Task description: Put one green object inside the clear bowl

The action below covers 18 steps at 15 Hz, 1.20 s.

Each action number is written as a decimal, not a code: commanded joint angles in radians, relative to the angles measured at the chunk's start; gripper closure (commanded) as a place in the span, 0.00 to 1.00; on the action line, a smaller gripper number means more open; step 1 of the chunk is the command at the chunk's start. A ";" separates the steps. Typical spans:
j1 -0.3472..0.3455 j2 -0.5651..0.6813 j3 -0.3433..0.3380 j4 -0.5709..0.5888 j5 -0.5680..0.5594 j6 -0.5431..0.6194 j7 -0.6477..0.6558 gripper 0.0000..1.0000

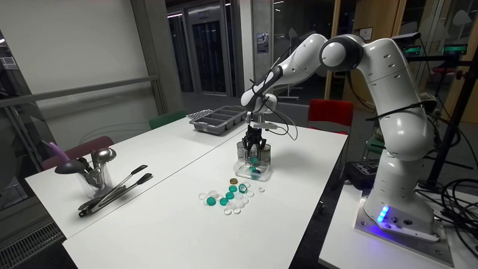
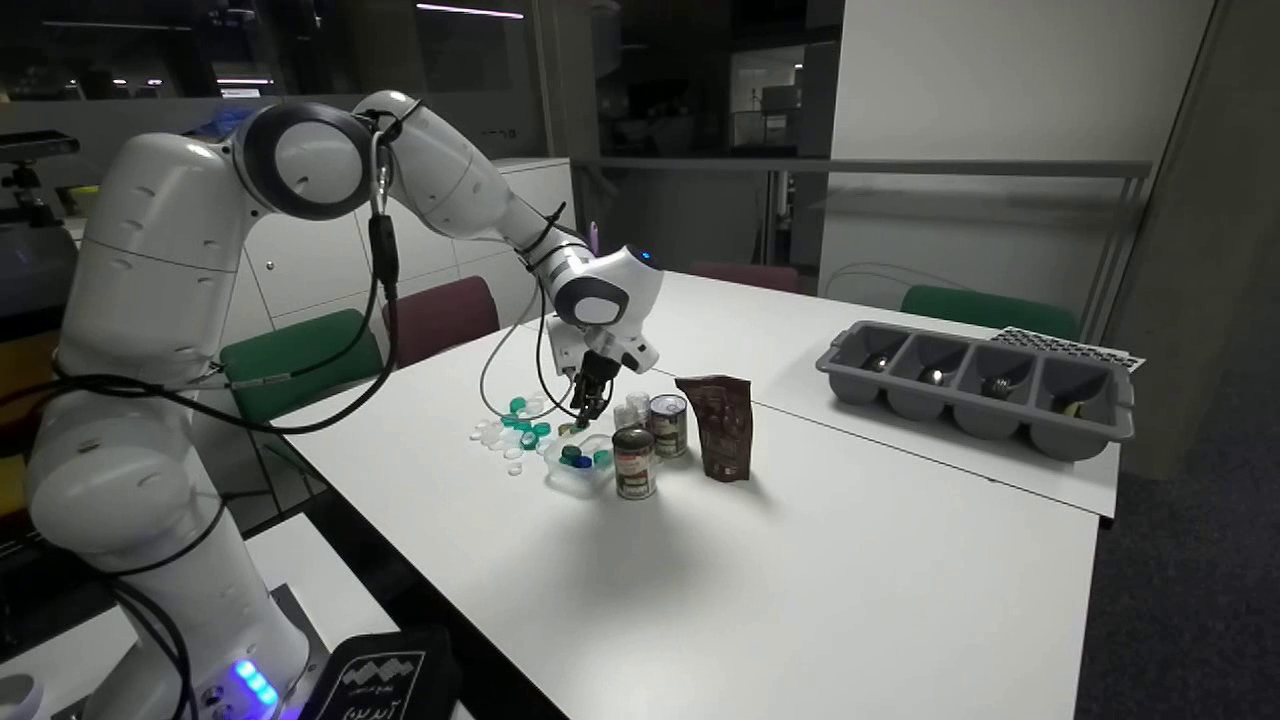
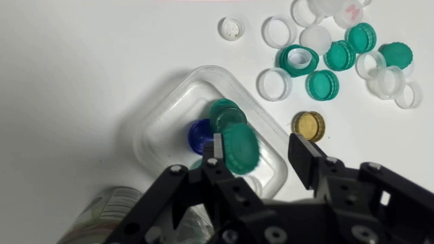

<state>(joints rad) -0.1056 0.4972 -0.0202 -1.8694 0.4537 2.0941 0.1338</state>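
Your end effector is over the clear bowl, its fingers spread well apart. One green cap shows between them, blurred, close to the finger on the left of the wrist view, with a gap between it and the opposite finger. Whether it touches the nearer finger, or the caps under it, I cannot tell. In the wrist view you see it over the inside of the bowl; in an exterior view it shows below the end effector.

Inside the bowl you also have a darker green cap overlapping another green one, and a blue cap just beside them.

On the surface next to the bowl lies a loose group of green caps and white caps. A gold cap lies near them, on the bowl's side of the group.

One tin stands upright just beside the bowl, a second tin near it, and a brown pouch stands next to these. Well apart from the bowl you have a grey tray, and a glass holding kitchen tools, with tongs lying beside it.
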 commanded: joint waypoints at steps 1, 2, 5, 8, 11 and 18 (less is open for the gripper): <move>0.007 -0.006 0.002 -0.007 0.014 0.011 0.048 0.13; 0.011 -0.012 0.004 -0.013 0.012 0.013 0.052 0.07; 0.041 -0.039 0.014 -0.025 -0.009 0.025 0.051 0.00; 0.101 -0.055 0.029 -0.003 -0.069 0.015 0.066 0.00; 0.176 -0.041 0.044 0.058 -0.173 -0.027 0.092 0.00; 0.238 -0.007 0.082 0.115 -0.260 -0.087 0.079 0.00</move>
